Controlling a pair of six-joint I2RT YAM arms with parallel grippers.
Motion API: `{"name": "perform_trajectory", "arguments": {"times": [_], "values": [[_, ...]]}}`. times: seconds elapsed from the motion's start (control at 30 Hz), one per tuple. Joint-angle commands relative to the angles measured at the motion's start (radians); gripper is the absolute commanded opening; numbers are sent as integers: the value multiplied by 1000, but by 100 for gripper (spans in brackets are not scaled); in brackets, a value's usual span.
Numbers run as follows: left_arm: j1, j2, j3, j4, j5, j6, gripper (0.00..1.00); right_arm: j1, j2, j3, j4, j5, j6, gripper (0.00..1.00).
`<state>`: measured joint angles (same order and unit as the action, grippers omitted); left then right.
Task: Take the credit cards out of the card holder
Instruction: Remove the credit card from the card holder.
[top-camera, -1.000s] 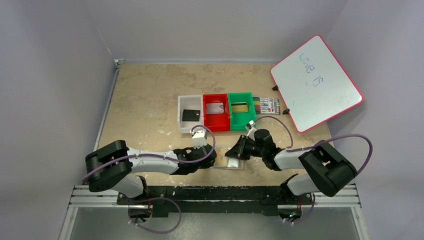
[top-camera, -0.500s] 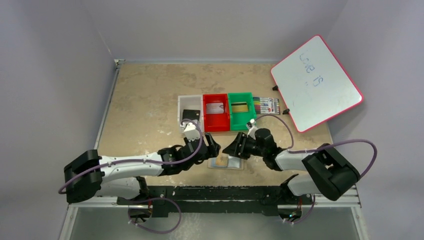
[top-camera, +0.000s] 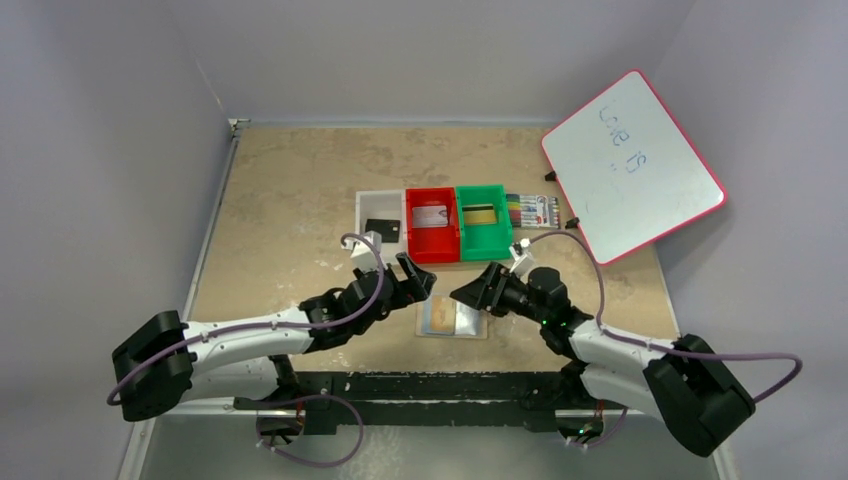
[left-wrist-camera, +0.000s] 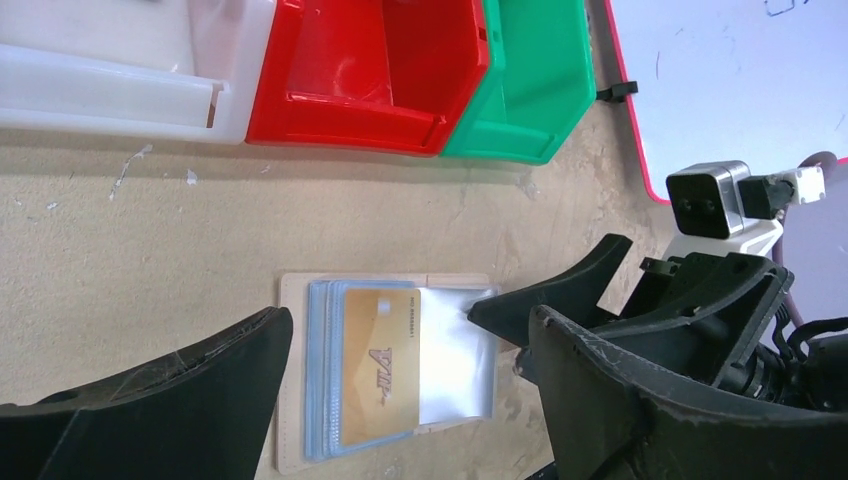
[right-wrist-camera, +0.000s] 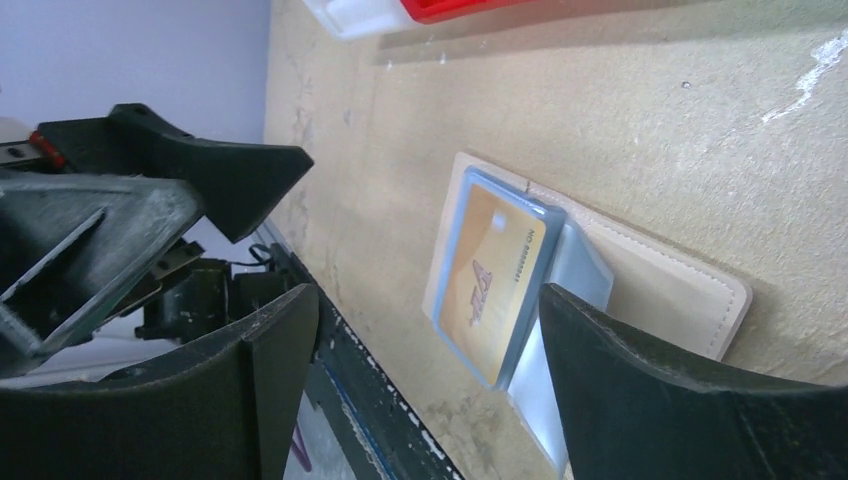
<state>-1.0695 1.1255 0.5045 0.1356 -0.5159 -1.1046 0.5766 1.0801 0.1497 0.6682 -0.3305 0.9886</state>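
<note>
**While both pincers gape empty, the card holder lies open between them**

Look at the card holder (top-camera: 452, 318): it's flat on the table (top-camera: 290, 200) near the front edge, unfolded, tan border showing round its light-blue pockets. One gold card (left-wrist-camera: 380, 366) sits in the left pocket, printed face up, with its long edge inside the blue.

Your left gripper (top-camera: 415, 282) hovers just left of the holder, fingers spread wide and nothing between them. On the left wrist camera they frame the holder from either side. Your right gripper (top-camera: 470, 297) is just to the holder's right, also spread wide and empty. One fingertip (left-wrist-camera: 490, 312) reaches the edge of the right-hand pocket; you can't tell if it touches.

Behind, the white bin (top-camera: 366, 215), red bin (top-camera: 432, 247) and green bin (top-camera: 481, 245) stand in a row. Each has a card in it.
</note>
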Motion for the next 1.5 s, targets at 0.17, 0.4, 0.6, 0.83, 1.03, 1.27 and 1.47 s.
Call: {"name": "perform_trajectory", "arguments": {"times": [0.17, 0.4, 0.6, 0.83, 1.03, 1.27, 1.47], "values": [[26, 58, 1, 52, 131, 11, 74, -2, -20, 26, 38, -76, -48, 68], [27, 217, 74, 24, 222, 28, 65, -1, 68, 56, -33, -90, -81, 59], [26, 309, 128, -22, 268, 60, 60, -1, 174, 63, -35, -109, -110, 51], [21, 359, 172, -77, 297, 92, 52, -1, 313, 25, 156, -189, -47, 42], [5, 411, 221, -136, 296, 122, 40, -1, 419, 7, 319, -221, 30, 29], [-11, 432, 231, -198, 231, 119, 30, -1, 449, -9, 371, -206, 68, 14], [-37, 491, 253, -234, 209, 127, 20, -3, 411, -18, 344, -180, 87, 0]]}}
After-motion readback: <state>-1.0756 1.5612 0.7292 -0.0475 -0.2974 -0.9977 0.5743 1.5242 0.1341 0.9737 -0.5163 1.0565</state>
